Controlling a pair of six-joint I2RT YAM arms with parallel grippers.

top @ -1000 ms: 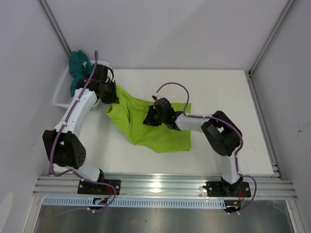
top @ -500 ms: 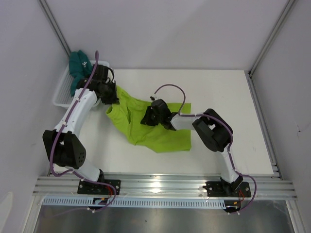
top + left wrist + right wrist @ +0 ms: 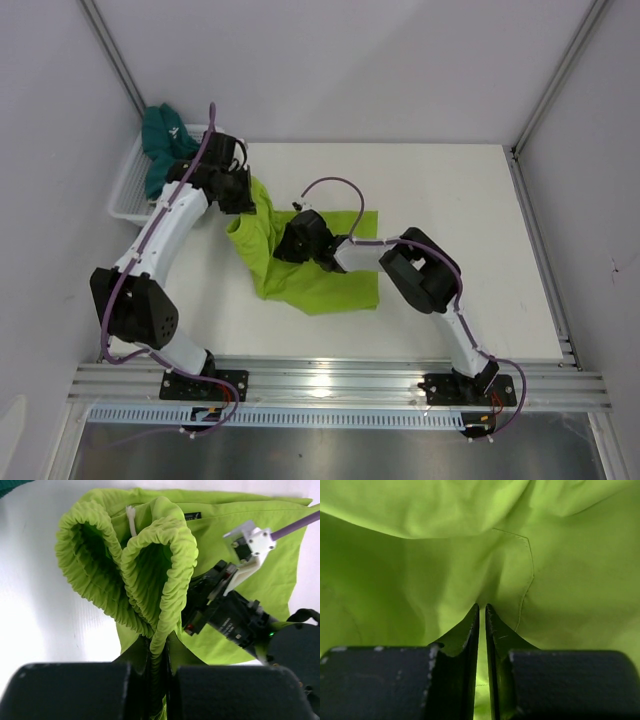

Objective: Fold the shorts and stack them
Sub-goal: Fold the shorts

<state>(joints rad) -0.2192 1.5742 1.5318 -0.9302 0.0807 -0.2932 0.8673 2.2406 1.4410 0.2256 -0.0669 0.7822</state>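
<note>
The lime green shorts [image 3: 320, 280] lie crumpled on the white table, left of centre. My left gripper [image 3: 243, 200] is shut on their gathered elastic waistband [image 3: 165, 575] and holds it up at the shorts' far left end. A white drawstring [image 3: 131, 520] shows inside the waistband. My right gripper [image 3: 285, 247] is shut and empty, low over the lime green fabric [image 3: 485, 570] in the middle of the shorts. The dark teal shorts [image 3: 160, 140] hang over the far end of the white mesh basket.
The white mesh basket [image 3: 128, 188] stands at the table's far left corner, beside my left arm. The table [image 3: 450, 200] extends to the right of the shorts. Grey walls and metal frame posts enclose the table.
The right gripper has moved left with the lime green shorts. The left gripper has moved slightly right. The shorts are more bunched and have shifted left.
</note>
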